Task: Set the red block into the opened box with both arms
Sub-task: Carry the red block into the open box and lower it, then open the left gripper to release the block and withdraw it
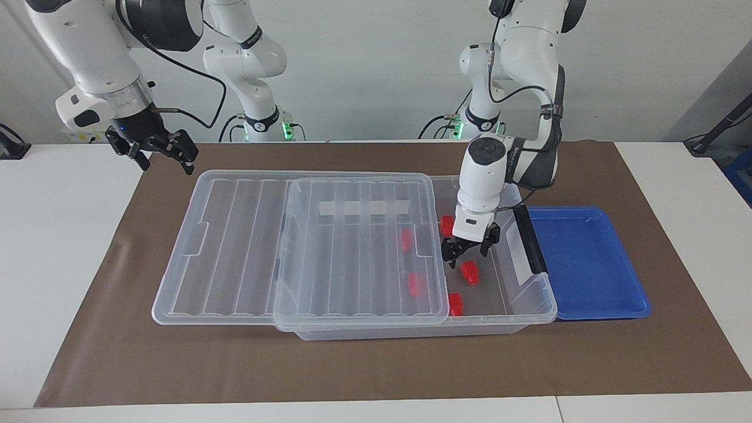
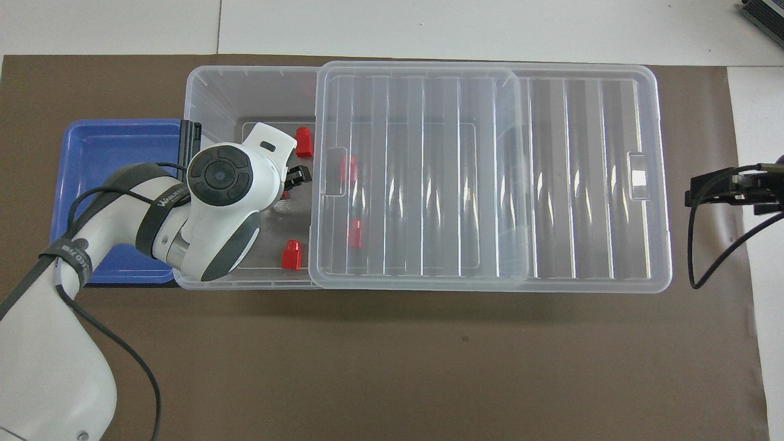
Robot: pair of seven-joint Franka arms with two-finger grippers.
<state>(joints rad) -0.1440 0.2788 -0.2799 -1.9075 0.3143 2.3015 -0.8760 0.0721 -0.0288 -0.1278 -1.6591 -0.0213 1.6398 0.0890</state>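
bright red is seen on the red block (image 1: 469, 272) and on four more red blocks (image 1: 455, 304) in the box (image 1: 531, 305), which is clear, with a see-through ribbed lid (image 1: 352, 247) and a black latch (image 1: 530, 239). a plain blue tray (image 1: 587, 264) is noted on a brown mat (image 1: 376, 364) over a white table (image 1: 59, 235). the arms (image 1: 487, 176) are white with dark joint bands, ended by the black left gripper (image 1: 466, 257) and right gripper (image 1: 163, 157).

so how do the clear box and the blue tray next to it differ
The box is see-through and large; the blue tray is opaque and smaller. The box holds red blocks, while the tray holds nothing. The box has a ribbed lid slid partway off toward the right arm's end and a black latch; the tray has neither. Both are shallow, rectangular and sit on the brown mat.
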